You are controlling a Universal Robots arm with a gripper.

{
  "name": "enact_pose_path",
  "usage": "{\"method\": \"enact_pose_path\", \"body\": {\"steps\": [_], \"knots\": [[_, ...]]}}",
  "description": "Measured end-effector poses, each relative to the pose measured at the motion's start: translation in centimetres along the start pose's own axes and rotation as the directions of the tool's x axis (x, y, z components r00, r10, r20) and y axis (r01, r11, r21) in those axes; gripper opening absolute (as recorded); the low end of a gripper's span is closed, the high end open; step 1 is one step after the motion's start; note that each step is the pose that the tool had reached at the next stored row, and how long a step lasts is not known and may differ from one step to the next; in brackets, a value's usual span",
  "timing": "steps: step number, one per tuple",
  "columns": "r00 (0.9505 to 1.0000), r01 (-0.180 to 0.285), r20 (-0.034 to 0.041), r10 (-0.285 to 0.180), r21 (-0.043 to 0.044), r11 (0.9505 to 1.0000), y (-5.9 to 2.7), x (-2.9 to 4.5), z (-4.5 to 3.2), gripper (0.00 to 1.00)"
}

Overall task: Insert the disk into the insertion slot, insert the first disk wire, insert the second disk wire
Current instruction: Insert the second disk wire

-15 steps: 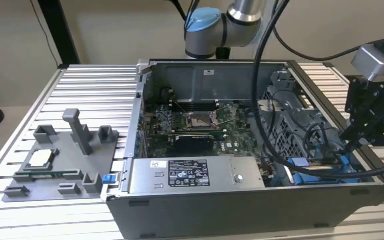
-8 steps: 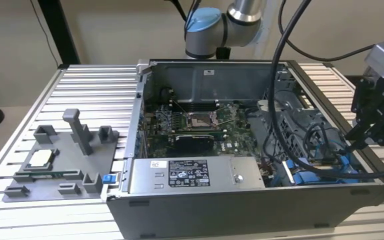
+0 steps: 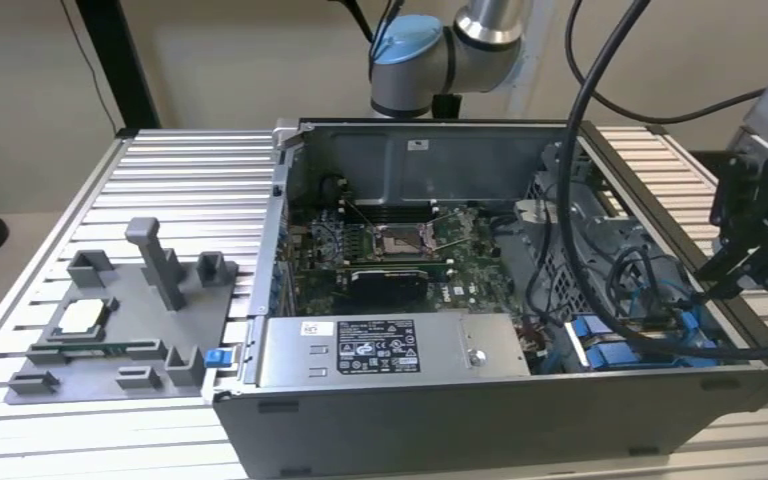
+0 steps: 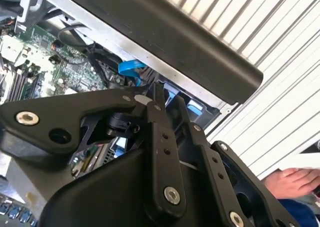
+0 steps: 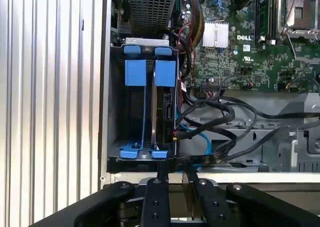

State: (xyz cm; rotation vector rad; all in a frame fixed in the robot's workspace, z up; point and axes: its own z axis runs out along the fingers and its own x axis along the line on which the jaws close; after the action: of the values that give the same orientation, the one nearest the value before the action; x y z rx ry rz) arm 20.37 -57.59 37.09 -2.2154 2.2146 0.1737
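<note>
Exterior view: a ribbed metal worktop carries an open computer case, with its motherboard facing up. The insertion slot, marked by blue tabs, sits in the corner of the case at the exterior view's right. The end effector reaches just over the case wall beside that corner.

In the first wrist view the insertion slot shows two compartments side by side. The disk stands edge-on in the compartment nearer the motherboard, with blue carrier tabs at both ends. The end effector points at the slot's near end, in line with the disk and apart from it. Black cables loop close by. The end effector is released.
</note>
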Motion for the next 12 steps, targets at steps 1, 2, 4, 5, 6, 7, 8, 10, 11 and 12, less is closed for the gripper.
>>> {"method": "enact_pose_path", "body": {"steps": [1, 2, 4, 5, 6, 7, 8, 10, 11, 12], "knots": [[1.0, 0.0, 0.0004, 0.0, -0.003, 1.0, -0.03, 0.06, 0.06, 1.0], [1.0, 0.0, 0.001, 0.0, -0.0067, 1.0, -0.06, 0.12, 0.13, 1.0], [1.0, -0.001, 0.0046, 0.001, -0.0167, 0.9999, -0.17, 0.2, 0.23, 1.0], [1.0, -0.001, 0.0084, 0.001, -0.022, 0.9998, -0.28, 0.24, 0.25, 1.0], [0.9999, 0.0, 0.0158, 0.001, -0.0245, 0.9997, -0.39, 0.27, 0.26, 1.0], [0.9996, 0.001, 0.0279, 0.0, -0.0259, 0.9997, -0.49, 0.32, 0.27, 1.0], [0.9991, 0.002, 0.0412, -0.001, -0.027, 0.9996, -0.56, 0.38, 0.27, 1.0], [0.9982, 0.003, 0.0599, -0.001, -0.0333, 0.9994, -0.63, 0.6, 0.27, 0.0], [0.9981, 0.003, 0.0616, -0.001, -0.0399, 0.9992, -0.65, 0.79, 0.28, 0.0], [0.9981, 0.002, 0.0619, 0.0, -0.0464, 0.9989, -0.67, 0.97, 0.27, 0.0]]}}
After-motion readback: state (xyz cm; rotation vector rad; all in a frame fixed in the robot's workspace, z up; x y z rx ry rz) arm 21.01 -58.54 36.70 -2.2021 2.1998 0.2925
